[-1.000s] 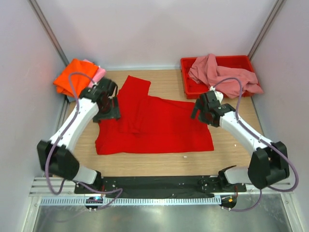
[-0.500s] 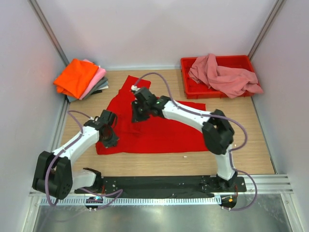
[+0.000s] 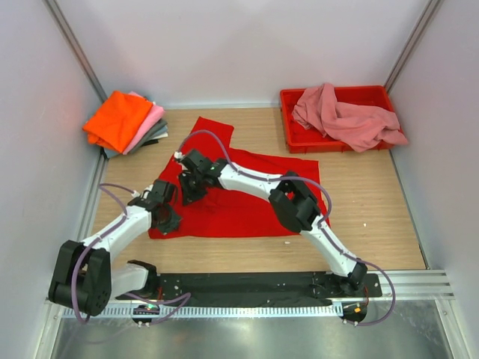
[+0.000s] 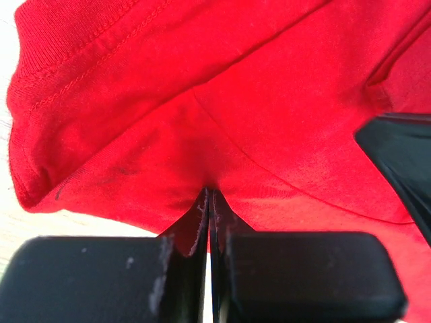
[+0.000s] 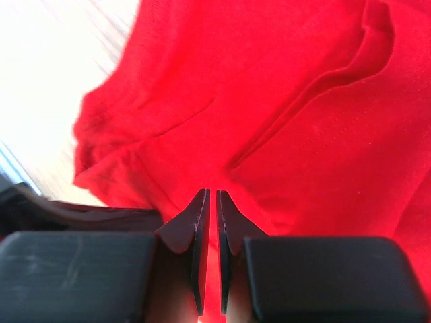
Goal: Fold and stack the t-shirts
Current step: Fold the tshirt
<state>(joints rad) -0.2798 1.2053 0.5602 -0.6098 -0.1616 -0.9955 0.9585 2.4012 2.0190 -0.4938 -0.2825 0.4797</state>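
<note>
Left gripper (image 4: 209, 196) is pressed together on the near-left edge of the bright red t-shirt (image 3: 247, 213). Right gripper (image 5: 209, 195) is empty over the shirt just beyond (jaws almost touching). The shirt lies spread mid-table (image 3: 374, 217).

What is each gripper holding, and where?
Left gripper pinches the red t-shirt at its near-left edge; right gripper is empty, over the shirt farther back.
</note>
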